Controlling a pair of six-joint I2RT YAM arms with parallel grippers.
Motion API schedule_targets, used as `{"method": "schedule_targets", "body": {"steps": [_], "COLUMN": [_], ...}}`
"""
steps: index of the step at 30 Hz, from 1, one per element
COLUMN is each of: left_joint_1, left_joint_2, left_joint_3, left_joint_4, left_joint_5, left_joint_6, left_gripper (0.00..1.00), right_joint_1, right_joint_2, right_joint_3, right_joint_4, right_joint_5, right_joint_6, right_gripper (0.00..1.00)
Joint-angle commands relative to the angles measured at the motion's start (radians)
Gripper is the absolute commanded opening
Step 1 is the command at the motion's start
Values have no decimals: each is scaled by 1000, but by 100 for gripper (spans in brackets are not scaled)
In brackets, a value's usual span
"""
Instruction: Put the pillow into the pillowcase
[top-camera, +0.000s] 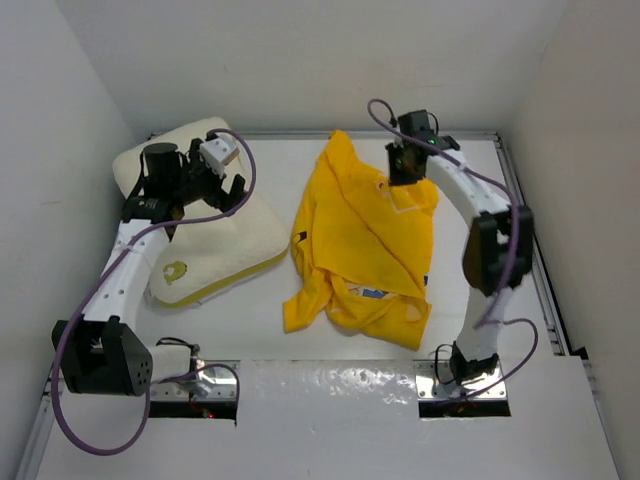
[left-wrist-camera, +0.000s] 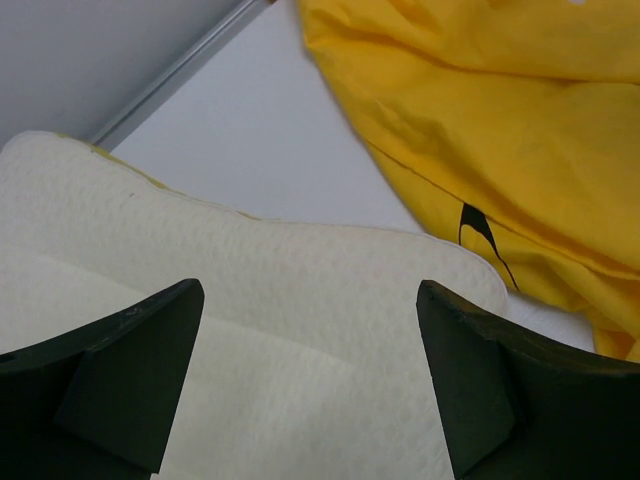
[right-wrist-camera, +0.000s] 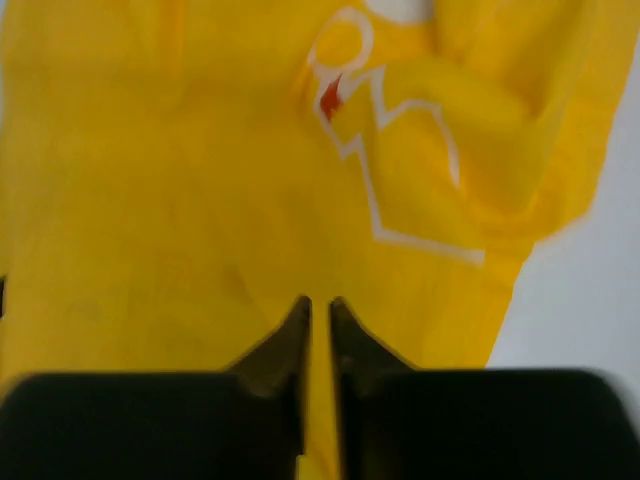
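pillow (top-camera: 225, 235): we judge soft, bulky, grab right edge | pillowcase (top-camera: 365, 240): thin, limp | left fingers (left-wrist-camera: 130, 370) spread above pillow | right fingers (right-wrist-camera: 285, 345) empty above pillowcase

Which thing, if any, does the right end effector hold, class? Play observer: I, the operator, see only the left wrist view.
Observer: The right end effector is nearly shut and empty above the pillowcase.
Operator: Where above it?
Observer: Near its far right corner; the top view shows the rest lying crumpled on the near side.
Operator: Is the pillow inside?
Observer: No. The whole pillow lies outside, left of it, beneath the open left end effector.
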Motion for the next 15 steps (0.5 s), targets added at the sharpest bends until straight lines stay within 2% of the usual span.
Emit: {"method": "schedule_targets", "body": {"steps": [1,3,4,5,8,12,14,15], "left_joint_1": [-19,-22,-25,-27,-27,-27,-27,-27], "left_joint_2": [-4,7,17,24,36,31,28,25], "left_joint_3": [-10,-20,-21,-24,-41,-56,-53,-49], "left_joint_4": [-38,-64,-68,-77,-81,-90,-96,-97], "left_joint_5": [40,51,51,48,8,-33,-52,-68], "left_joint_6": [37,52,54,57,67,87,78,78], "left_gripper": [85,81,79,79,79,84,85,86], "right_joint_1": [19,19,19,19,17,19,19,19], "right_joint_2": [-490,-569,-621,-640,-651,-574,-477,-438], "right_joint_3": [-278,-491,-550,-660,-824,-949,-925,-897], "right_joint_4": [182,198,199,201,192,276,322,325], "right_joint_5": [15,55,77,89,118,166,157,141], "right_joint_6": [49,80,137,166,274,335,340,337], "right_gripper": [0,3,29,68,90,89,85,78]}}
